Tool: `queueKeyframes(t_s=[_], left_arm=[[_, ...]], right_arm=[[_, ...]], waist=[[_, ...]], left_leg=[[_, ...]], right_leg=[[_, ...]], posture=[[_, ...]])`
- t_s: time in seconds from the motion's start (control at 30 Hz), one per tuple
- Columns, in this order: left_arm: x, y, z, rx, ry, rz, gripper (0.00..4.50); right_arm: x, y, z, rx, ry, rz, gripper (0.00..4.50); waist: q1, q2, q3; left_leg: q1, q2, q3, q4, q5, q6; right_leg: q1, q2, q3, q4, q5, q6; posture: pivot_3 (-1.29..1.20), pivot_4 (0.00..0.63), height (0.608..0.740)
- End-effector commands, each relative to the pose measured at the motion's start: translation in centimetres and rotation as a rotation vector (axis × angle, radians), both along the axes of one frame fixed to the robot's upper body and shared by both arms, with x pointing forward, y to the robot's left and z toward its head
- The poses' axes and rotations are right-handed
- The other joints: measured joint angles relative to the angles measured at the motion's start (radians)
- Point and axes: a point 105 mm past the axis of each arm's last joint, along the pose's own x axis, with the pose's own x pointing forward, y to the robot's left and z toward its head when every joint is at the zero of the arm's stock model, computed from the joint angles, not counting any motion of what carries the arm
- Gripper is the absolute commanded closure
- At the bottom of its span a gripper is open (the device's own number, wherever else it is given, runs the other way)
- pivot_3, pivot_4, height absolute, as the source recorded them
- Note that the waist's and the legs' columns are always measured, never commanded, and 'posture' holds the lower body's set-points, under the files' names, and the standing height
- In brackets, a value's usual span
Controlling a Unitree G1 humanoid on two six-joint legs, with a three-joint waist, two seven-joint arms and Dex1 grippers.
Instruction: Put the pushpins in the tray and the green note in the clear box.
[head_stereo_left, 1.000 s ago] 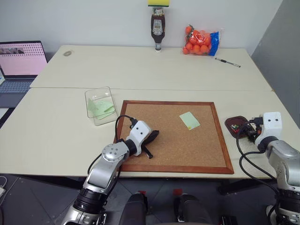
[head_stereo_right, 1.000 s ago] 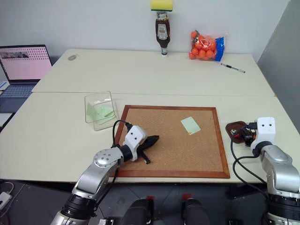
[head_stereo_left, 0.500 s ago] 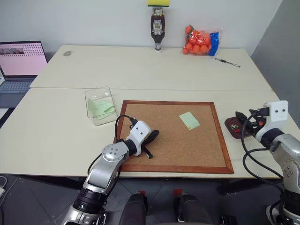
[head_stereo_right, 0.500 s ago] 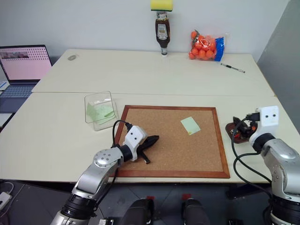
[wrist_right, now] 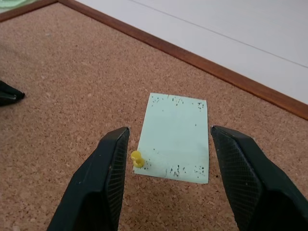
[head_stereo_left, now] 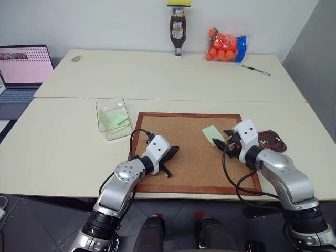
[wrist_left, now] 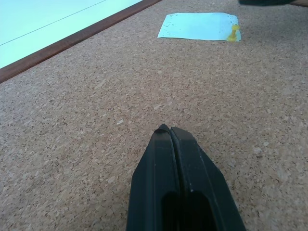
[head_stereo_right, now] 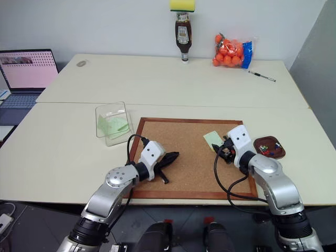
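Green note (wrist_right: 177, 138) flat on the corkboard (head_stereo_left: 189, 168), toward its far right part, fixed by one yellow pin (wrist_right: 137, 158) at a corner; hence not free to lift until that pin comes out. Right gripper (wrist_right: 168, 180) poised just short of the note, fingers spread wide and empty, note framed between them; spread looks far too wide for the pin head, so judged an approach stance, not a grasp. Pin lying close beside one finger (wrist_right: 108, 178), suggesting a narrowing and a small sideways correction before any pinch.

Tray (head_stereo_right: 269, 147) on the table just off the board's right edge, coloured pins (head_stereo_right: 266, 150) already inside; placed near the right arm, presumably for short transfers. Clear box (head_stereo_left: 113, 118) off the board's far left corner, holding green paper (head_stereo_left: 114, 121); on the left arm's side.

Left gripper (wrist_left: 169, 132) low over bare cork at the board's near left, fingers pressed together, holding nothing; judged parked clear of the work.

Risk noted: pin tiny, easily missed or dropped.
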Motion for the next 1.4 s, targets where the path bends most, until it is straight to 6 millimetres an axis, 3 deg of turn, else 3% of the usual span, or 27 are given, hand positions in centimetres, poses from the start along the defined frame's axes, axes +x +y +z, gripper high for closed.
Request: queueKeyframes(t_s=[0.03, 0.23, 0.53, 0.63, 1.0, 1.13, 1.4], left_arm=[[-0.5, 0.0, -1.9, 0.029, 0.071, 0.0, 4.5], [-0.6, -0.1, -2.0, 0.026, 0.071, -0.002, 4.5], [-0.6, -0.2, -2.0, 0.025, 0.071, -0.004, 4.5], [-0.6, -0.2, -2.0, 0.026, 0.072, -0.004, 4.5], [-0.6, -0.2, -2.0, 0.025, 0.072, -0.002, 4.5], [-0.6, -0.2, -2.0, 0.025, 0.073, -0.002, 4.5], [-0.7, -0.1, -2.1, 0.029, 0.075, 0.0, 4.5]], right_arm=[[0.1, 0.6, 0.6, -0.011, -0.038, 0.036, 1.66], [0.0, 1.4, 0.3, -0.006, -0.022, 0.074, 1.66], [0.3, 1.0, -1.0, -0.021, 0.016, 0.053, 1.66], [0.5, 1.0, -1.1, -0.018, 0.017, 0.048, 2.09], [0.4, 1.1, -0.7, 0.006, 0.011, 0.054, 4.43], [0.3, 1.3, -0.1, 0.02, -0.011, 0.064, 4.43], [-0.3, 2.1, 3.0, 0.081, -0.147, 0.102, 4.43]], waist=[[-0.001, 0.0, 0.0], [-0.001, 0.0, 0.0], [-0.001, 0.0, 0.0], [-0.001, 0.0, 0.0], [-0.001, 0.0, 0.0], [-0.001, 0.0, 0.0], [-0.001, 0.0, 0.0]], left_leg=[[0.0, 0.0, 0.0, 0.0, 0.0, 0.0], [0.0, 0.0, 0.0, 0.0, 0.0, 0.0], [0.0, 0.0, 0.0, 0.0, 0.0, 0.0], [0.0, 0.0, 0.0, 0.0, 0.0, 0.0], [0.0, 0.0, 0.0, 0.0, 0.0, 0.0], [0.0, 0.0, 0.001, 0.0, 0.0, 0.0], [0.0, 0.0, 0.001, 0.0, 0.0, 0.0]], right_leg=[[0.0, 0.0, 0.0, 0.0, 0.0, 0.0], [0.0, 0.0, 0.0, 0.0, 0.0, 0.0], [0.0, 0.0, 0.001, 0.0, 0.0, 0.0], [0.0, 0.0, 0.0, 0.0, 0.0, 0.0], [0.0, 0.0, 0.0, 0.0, 0.001, 0.001], [0.0, 0.0, 0.0, 0.0, 0.001, 0.001], [0.0, 0.0, 0.001, 0.0, 0.001, 0.001]], posture=[[0.0, 0.15, 0.74], [0.0, 0.15, 0.74], [0.0, 0.15, 0.74], [0.0, 0.15, 0.74], [0.0, 0.15, 0.74], [0.0, 0.15, 0.74], [0.0, 0.15, 0.74]])
